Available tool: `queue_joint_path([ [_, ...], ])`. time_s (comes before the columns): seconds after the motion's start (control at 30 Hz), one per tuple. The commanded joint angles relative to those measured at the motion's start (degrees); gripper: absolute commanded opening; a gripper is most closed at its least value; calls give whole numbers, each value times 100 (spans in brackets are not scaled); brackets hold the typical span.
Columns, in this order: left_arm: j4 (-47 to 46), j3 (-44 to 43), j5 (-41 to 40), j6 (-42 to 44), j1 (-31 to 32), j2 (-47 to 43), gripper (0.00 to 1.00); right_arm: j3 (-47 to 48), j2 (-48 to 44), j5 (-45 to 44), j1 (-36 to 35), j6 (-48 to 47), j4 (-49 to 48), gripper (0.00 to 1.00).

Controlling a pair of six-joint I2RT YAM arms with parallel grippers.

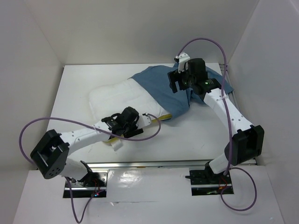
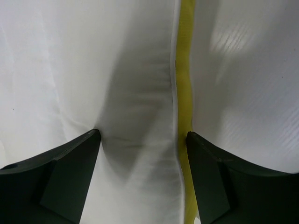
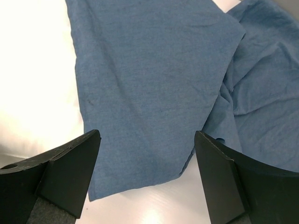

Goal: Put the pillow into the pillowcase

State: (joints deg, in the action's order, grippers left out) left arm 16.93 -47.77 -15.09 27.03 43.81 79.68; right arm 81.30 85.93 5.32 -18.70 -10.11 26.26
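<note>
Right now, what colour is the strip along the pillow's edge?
Yellow; the strip shows best in the left wrist view.

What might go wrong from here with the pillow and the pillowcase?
1. The left jaws straddle the pillow's yellow strip; closing may pinch only the thin edge and slip.
2. Under the right jaws the pillowcase lies flat, no opening visible; they may grab both layers together.

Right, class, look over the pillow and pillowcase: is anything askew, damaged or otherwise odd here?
Nothing is damaged or spilled. The pillow lies slanted across the table, not square to its edges. The pillowcase is rumpled and bunched at its far right end, one flap draped over the pillow's right end.
</note>
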Motion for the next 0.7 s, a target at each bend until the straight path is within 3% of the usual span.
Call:
queue_joint_path([
  [0.0, -673, 75, 84, 127, 5, 258, 88, -53, -226, 65, 33, 53, 89, 89],
  [0.1, -770, 5, 216, 127, 5, 618, 88, 8, -103, 118, 33, 53, 212, 89],
  [0.2, -744, -214, 278, -21, 5, 1039, 75, 9, -103, 171, 33, 53, 361, 89],
  [0.23, -691, -268, 366, -22, 5, 1110, 66, 9, -103, 171, 33, 53, 423, 89],
  [0.27, -621, -329, 471, -109, -74, 1111, 37, 9, -103, 171, 33, 53, 485, 89],
  [0.37, -541, -478, 473, -285, -127, 1330, 3, -157, -217, 118, 33, 53, 669, 89],
  [0.5, -252, -821, 586, -514, -250, 1331, 0, -597, -734, 196, 33, -9, 670, 89],
  [0.67, 810, -2506, 1490, -1234, -601, 1269, 0, -913, -1157, 531, 33, 53, 599, 89],
])
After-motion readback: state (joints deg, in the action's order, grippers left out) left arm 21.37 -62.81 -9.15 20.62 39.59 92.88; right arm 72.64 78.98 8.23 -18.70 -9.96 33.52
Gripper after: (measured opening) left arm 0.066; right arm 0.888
